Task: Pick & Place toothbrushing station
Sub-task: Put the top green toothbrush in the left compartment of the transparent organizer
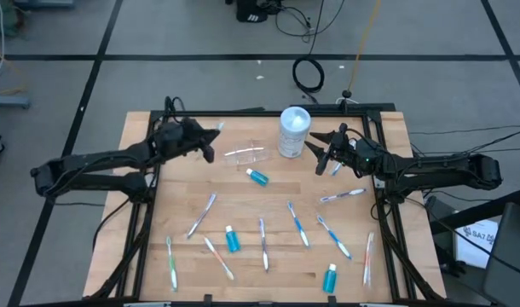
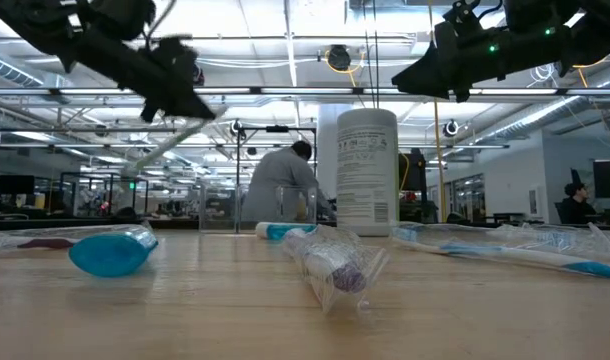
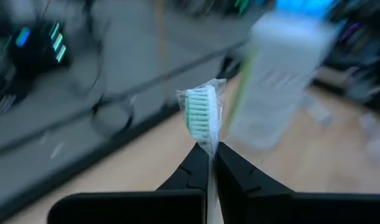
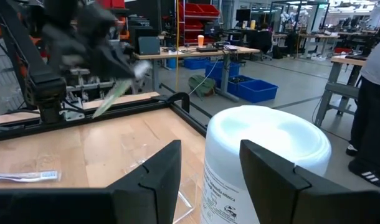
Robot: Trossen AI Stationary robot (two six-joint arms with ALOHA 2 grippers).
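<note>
High view shows the left gripper (image 1: 210, 136) raised over the far left part of the wooden table (image 1: 158, 213), to the left of the white lidded container (image 1: 294, 131). Its fingers are pressed together on a wrapped green toothbrush (image 3: 202, 118) (the left wrist view shows the green bristle head in clear wrap standing just above the closed fingertips, with the container behind it). Between this gripper and the container, a clear divided holder stands on the table. Just in front of the holder, nearer than the container, lies a blue toothpaste tube (image 1: 257, 176). Farther from the container, toward the near edge, many wrapped toothbrushes are spread, and two more tubes, one at (image 1: 232, 240) and one at (image 1: 330, 276).

To the right of the container, the right gripper (image 1: 322, 150) hangs above the table, close beside it. Its fingers stand apart and hold nothing; in the right wrist view the container's white lid shows between and beyond them. One toothbrush with blue ends (image 1: 342, 195) lies on the table, to the right of the container and nearer.
</note>
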